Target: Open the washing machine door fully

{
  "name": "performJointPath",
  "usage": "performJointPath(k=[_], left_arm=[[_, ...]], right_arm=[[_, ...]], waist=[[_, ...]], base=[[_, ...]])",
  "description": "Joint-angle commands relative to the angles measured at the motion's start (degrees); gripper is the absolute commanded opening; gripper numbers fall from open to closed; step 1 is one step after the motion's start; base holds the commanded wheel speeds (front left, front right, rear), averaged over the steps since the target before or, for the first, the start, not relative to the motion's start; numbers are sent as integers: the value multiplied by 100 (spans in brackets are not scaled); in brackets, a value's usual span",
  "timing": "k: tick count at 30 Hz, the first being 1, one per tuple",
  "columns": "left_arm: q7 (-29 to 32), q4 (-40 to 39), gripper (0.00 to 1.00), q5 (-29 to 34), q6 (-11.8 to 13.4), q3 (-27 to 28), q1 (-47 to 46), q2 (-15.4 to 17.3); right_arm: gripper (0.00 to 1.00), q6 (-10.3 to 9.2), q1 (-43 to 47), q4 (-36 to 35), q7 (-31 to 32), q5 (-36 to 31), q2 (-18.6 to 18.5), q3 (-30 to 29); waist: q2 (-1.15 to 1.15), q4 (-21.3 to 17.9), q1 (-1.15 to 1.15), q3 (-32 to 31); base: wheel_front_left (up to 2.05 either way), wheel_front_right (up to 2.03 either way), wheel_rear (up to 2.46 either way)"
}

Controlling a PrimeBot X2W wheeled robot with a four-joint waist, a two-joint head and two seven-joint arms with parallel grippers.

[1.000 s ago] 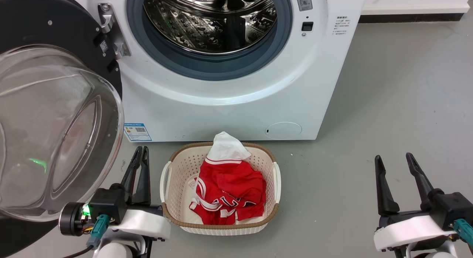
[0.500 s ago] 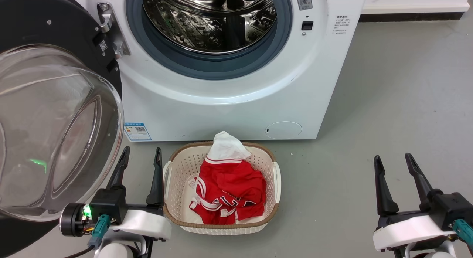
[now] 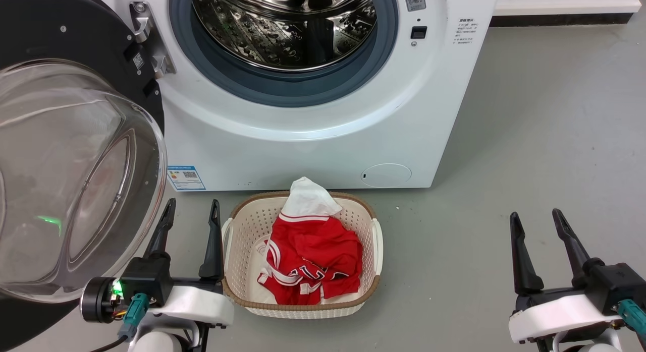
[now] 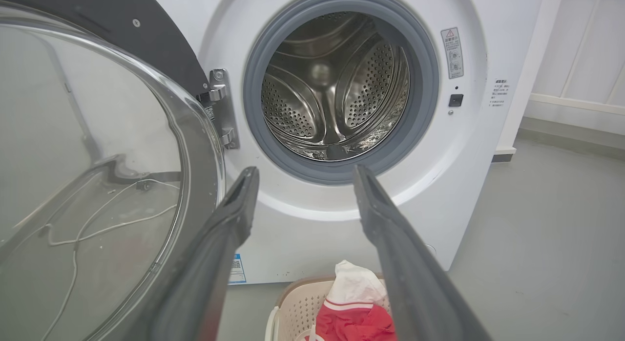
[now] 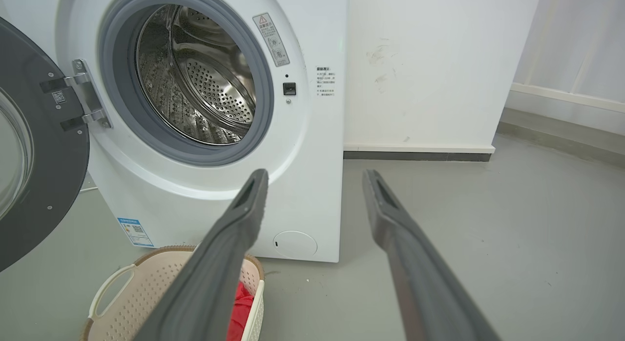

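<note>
Grey floor (image 3: 504, 140) runs to the washer (image 3: 303, 150), its door (image 3: 70, 180) swung wide at far left of frame, so I judge opening done; left end effector (image 3: 193, 204) and right end effector (image 3: 535, 214) sit fingers apart, empty, and next I'd just back off.

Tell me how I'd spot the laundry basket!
Find the big white washing machine with its round door swung open. On the floor right before it sits the laundry basket. It alone is beige and holed, holding red clothes.
</note>
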Motion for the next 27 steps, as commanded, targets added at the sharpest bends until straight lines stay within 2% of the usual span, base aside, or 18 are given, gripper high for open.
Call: performJointPath(k=[1, 2, 5, 27], left_arm=[[-11, -16, 100, -15, 20, 10, 47, 0], [0, 0, 0, -8, -1, 0, 3, -1], [8, 148, 0, -28, -7, -13, 63, -15], [617, 336, 0, -2515, -162, 206, -12, -22]], right_arm=[[100, -4, -92, 15, -18, 14, 9, 7], [0, 0, 0, 6, 0, 2, 0, 1], [0, 1, 70, 139, 5, 10, 0, 9], [0, 0, -125, 388, 420, 2619, -119, 46]], waist=[[0, -1, 0, 0], [0, -2, 0, -1], [0, -3, 0, -2], [0, -2, 0, -88]], base=[[0, 0, 0], [0, 0, 0], [0, 0, 0], [0, 0, 0]])
